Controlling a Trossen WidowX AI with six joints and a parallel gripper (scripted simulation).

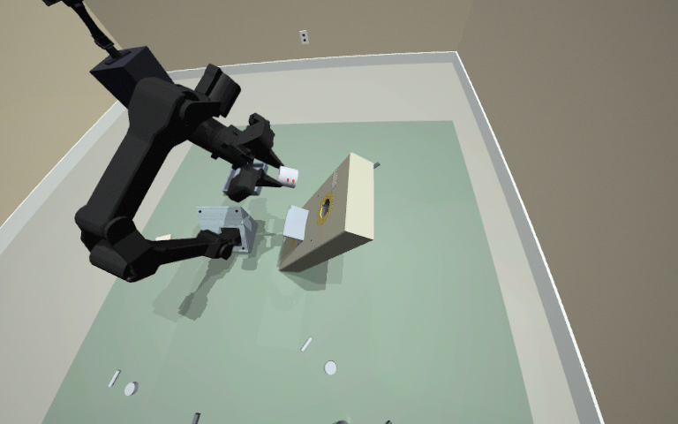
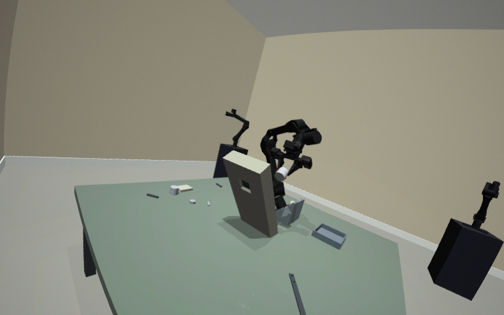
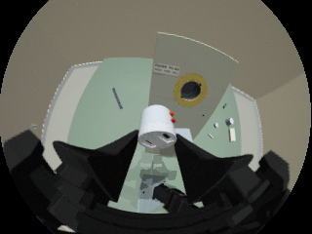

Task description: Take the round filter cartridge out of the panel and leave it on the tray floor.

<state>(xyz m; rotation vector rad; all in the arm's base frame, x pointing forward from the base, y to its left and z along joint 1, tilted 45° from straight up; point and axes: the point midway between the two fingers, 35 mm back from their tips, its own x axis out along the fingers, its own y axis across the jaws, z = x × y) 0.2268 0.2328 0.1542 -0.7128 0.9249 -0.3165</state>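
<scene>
The filter cartridge (image 1: 288, 177) (image 2: 281, 174) (image 3: 157, 119), a white cylinder with red and orange marks, is out of the panel. Its slotted end faces the wrist camera. My gripper (image 1: 282, 176) (image 2: 283, 172) (image 3: 156, 135) is shut on it, one finger on each side, and holds it in the air in front of the panel (image 1: 359, 200) (image 2: 251, 207) (image 3: 195, 54). The panel's gold ring (image 1: 323, 220) (image 3: 177, 90) surrounds an empty dark hole. The blue-grey tray (image 2: 325, 239) stands on the table; in the top view it is partly hidden behind the gripper.
A pale shelf (image 1: 296, 222) juts from the panel face below the ring. A grey bracket (image 1: 214, 218) stands at the arm's base. A dark bar (image 2: 296, 293) lies on the table (image 2: 178, 252). Several small discs and rods lie on the far side of the panel from the tray.
</scene>
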